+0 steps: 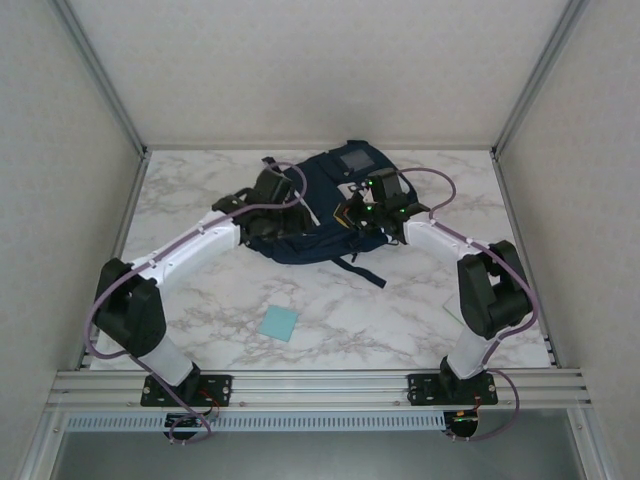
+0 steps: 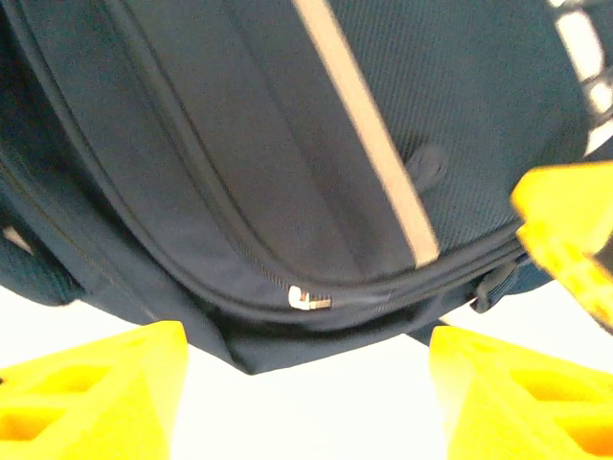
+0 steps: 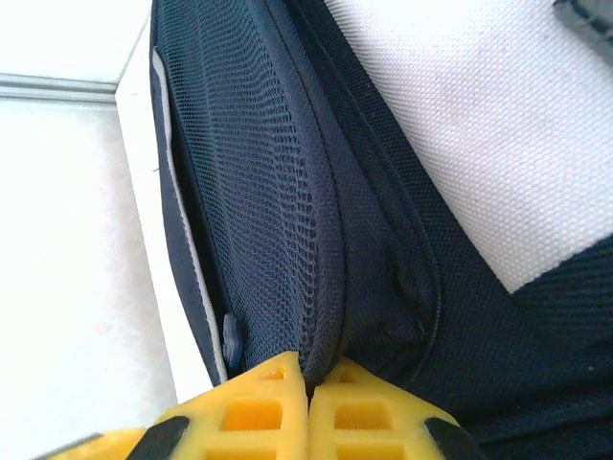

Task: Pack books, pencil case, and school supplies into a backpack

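The navy backpack [image 1: 330, 205] lies flat at the back middle of the table, with dark straps trailing toward me. My left gripper [image 1: 280, 205] is at its left edge. In the left wrist view it [image 2: 306, 402] is open, with bare table between its yellow fingers [image 2: 96, 393] just short of the backpack [image 2: 287, 144] and its zip pull [image 2: 309, 300]. My right gripper [image 1: 365, 215] is shut on a fold of the backpack's fabric [image 3: 335, 287], pinched beside the mesh panel [image 3: 308, 383]. The small light-blue square pad [image 1: 279, 323] lies on the near table. The books and the pencil case are out of view.
The marble table [image 1: 200, 300] is bounded by white walls behind and at both sides. An aluminium rail [image 1: 320, 385] runs along the near edge, and both arm bases are bolted to it. A yellow finger of the right gripper [image 2: 570, 225] shows at the right of the left wrist view.
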`<state>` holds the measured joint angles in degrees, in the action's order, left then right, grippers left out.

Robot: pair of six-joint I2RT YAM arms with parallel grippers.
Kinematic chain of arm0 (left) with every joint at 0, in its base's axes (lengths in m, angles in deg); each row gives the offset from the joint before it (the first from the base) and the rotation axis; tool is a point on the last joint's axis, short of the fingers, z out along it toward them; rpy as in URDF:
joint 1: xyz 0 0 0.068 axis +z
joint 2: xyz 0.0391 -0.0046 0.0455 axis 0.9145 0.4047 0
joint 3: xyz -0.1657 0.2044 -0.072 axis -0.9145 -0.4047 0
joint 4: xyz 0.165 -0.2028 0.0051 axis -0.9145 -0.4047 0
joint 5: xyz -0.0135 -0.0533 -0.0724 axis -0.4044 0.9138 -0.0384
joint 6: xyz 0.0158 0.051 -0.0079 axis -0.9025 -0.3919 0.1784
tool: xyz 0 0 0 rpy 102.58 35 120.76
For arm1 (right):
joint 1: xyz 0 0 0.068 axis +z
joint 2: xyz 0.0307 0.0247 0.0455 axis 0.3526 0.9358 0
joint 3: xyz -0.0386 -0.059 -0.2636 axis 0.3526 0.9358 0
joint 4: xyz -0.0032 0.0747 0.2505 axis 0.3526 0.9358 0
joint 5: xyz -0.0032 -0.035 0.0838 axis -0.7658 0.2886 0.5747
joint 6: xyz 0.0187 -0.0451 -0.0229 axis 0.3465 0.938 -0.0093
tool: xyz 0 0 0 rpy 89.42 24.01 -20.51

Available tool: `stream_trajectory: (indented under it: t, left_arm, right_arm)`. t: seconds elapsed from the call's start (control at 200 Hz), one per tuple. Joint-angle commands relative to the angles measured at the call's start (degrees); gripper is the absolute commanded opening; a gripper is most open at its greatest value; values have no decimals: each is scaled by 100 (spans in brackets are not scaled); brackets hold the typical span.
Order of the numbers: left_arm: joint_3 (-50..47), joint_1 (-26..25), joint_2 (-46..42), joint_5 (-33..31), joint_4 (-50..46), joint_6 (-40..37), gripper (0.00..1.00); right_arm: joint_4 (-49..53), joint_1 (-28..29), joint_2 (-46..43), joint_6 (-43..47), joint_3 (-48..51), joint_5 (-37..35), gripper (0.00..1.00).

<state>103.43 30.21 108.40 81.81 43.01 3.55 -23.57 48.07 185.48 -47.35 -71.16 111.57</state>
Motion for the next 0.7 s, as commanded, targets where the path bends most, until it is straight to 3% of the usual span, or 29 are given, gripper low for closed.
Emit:
stream_trajectory:
  t: [0.0,0.25,0.47,0.696]
  left_arm:
    - [-329,-210,-168,-709,134,404,65]
    - [-295,-266,165,-991,602,767,70]
    - [192,-345,678,-559,753,759,71]
    - [35,-562,812,-574,683,746,70]
  right_arm:
    - [-625,126,60,-265,-274,156,0]
    - [-649,201,16,-307,-255,138,0]
    - [-805,230,25,-407,-127,144,0]
    - [-847,230,65,-425,-183,113,0]
